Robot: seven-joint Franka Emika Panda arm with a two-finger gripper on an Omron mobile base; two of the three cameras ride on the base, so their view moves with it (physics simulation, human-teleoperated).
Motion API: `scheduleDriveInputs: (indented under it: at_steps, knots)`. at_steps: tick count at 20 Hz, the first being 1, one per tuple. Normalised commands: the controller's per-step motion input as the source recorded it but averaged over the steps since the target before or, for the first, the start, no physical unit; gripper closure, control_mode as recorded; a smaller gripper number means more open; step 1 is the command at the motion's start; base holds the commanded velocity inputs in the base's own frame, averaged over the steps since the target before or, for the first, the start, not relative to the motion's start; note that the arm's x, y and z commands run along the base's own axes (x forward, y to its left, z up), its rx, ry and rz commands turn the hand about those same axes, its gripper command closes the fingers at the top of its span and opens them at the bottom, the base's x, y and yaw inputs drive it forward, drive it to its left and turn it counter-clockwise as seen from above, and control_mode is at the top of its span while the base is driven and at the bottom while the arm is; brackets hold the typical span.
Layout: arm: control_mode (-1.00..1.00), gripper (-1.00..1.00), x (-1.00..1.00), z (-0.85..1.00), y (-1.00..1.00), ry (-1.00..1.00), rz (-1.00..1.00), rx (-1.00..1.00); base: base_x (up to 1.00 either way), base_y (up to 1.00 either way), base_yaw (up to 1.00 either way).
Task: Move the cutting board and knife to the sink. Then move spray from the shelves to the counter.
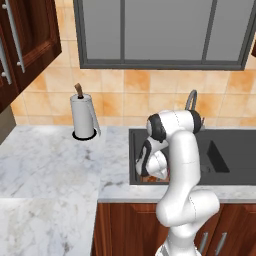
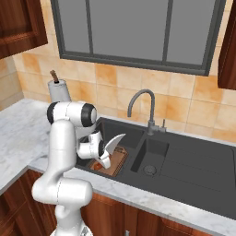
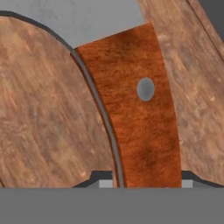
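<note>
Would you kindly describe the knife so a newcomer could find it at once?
Start at the dark grey recessed sink under the window. In its left basin lies a brown wooden cutting board; above it is the knife, with curved silver blade and reddish-brown riveted handle.

Even, flat rendered light throughout — no glare, only faint soft shadows. The sink (image 2: 184, 161) basin reads dark at right of frame. The hand view looks soft and blurred up close — wood grain smeared.

Rendered kitchen, marble counter (image 1: 45, 160), dark sink (image 2: 184, 161), gooseneck faucet (image 2: 140, 103), tiled wall (image 1: 130, 95)
</note>
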Motion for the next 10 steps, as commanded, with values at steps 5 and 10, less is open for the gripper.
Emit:
scheduleDriveInputs:
  at_steps: [5, 10]
  knots:
    - [-1.0, 1.0, 0.04, -0.24, 0.19, -0.08, 0.0, 0.0, 0.0, 0.0, 0.0]
    - [-1.0, 1.0, 0.15, -0.4, 0.22, -0.02, 0.02, 0.0, 0.0, 0.0, 0.0]
